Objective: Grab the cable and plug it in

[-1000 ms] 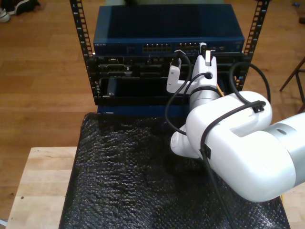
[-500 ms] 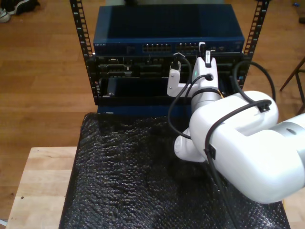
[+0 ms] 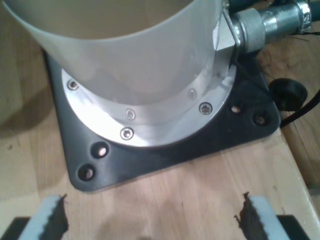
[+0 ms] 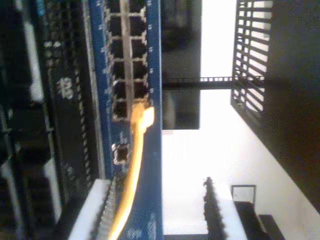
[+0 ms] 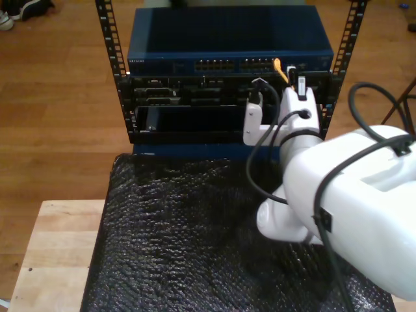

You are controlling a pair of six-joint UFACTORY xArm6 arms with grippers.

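Note:
The orange cable (image 4: pixel 134 165) runs from beside one finger (image 4: pixel 102 210) of my second gripper (image 4: pixel 157 212) up to a port in the blue switch (image 4: pixel 150 60), where its end (image 4: pixel 141 114) sits. The jaws stand wide apart and open, and the cable lies against one pad without being squeezed. In the exterior view a short orange piece of cable (image 5: pixel 278 67) shows at the switch front (image 5: pixel 227 65), just beside my second gripper (image 5: pixel 292 77). My first gripper (image 3: pixel 152 220) is open over bare wood, facing a white arm base (image 3: pixel 135 60) on a black plate (image 3: pixel 165 155).
The switch sits in a black rack (image 5: pixel 110 52) above darker units (image 5: pixel 182 97). A black bubble mat (image 5: pixel 175 240) covers the table in front, with bare wood (image 5: pixel 52 253) at the exterior view's left. Thick black arm cables (image 5: pixel 260 162) loop by the white arm (image 5: pixel 351 201).
The second arm has shifted toward the exterior view's right and slightly back from the switch. The orange cable at the port, hidden behind the gripper before, now shows.

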